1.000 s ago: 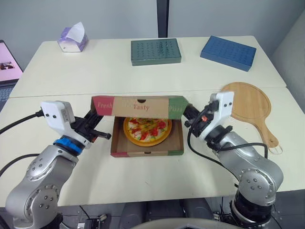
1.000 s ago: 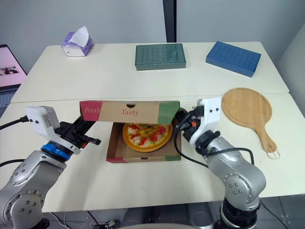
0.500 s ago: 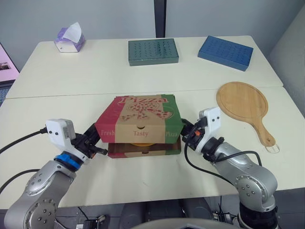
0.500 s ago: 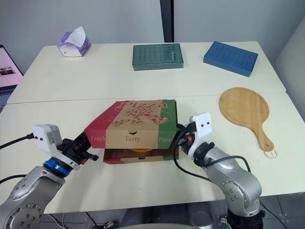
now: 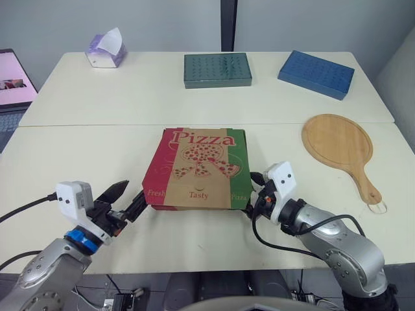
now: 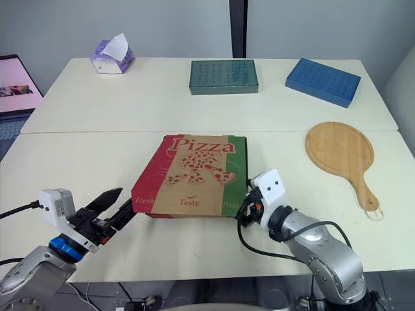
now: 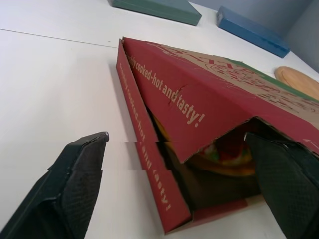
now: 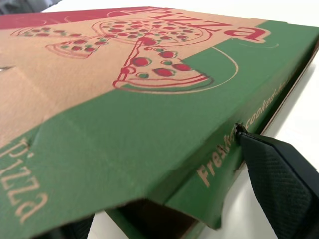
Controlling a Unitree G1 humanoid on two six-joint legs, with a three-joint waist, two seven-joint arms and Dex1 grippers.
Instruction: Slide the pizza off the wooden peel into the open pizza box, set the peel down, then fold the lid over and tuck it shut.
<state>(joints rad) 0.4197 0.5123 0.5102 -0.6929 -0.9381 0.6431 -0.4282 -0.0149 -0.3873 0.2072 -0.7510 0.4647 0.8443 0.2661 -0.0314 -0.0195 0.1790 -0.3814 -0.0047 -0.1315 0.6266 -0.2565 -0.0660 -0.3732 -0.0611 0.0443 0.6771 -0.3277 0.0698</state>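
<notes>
**Lid down, side flaps untucked**

In the head views the box (image 5: 198, 167) looks closed. Its printed cardboard lid lies flat over the base on the pale table (image 5: 78, 149). The round wooden peel (image 5: 337, 144) lies flat well off to its right, handle toward the robot.

The left wrist view shows more. The red side flap stands away from the base wall and leaves a gap at the front left corner. Through that gap the pizza (image 7: 225, 158) shows inside the box, with an orange rim and red and green topping. In the right wrist view the green side flap hangs outside the base, and the lid is creased and a little lifted at the front right corner.

The left gripper (image 5: 126, 197) sits low at the front left corner with its jaws spread wide. One textured black finger (image 7: 70, 189) is over bare table and the other is at the gap. The right gripper (image 5: 254, 193) is at the front right corner, jaws also spread, with one finger (image 8: 276, 186) touching the green flap.

At the far edge stand a tissue box (image 5: 107, 50) and two flat embossed cases, one green (image 5: 217, 69) and one blue (image 5: 316, 72).
</notes>
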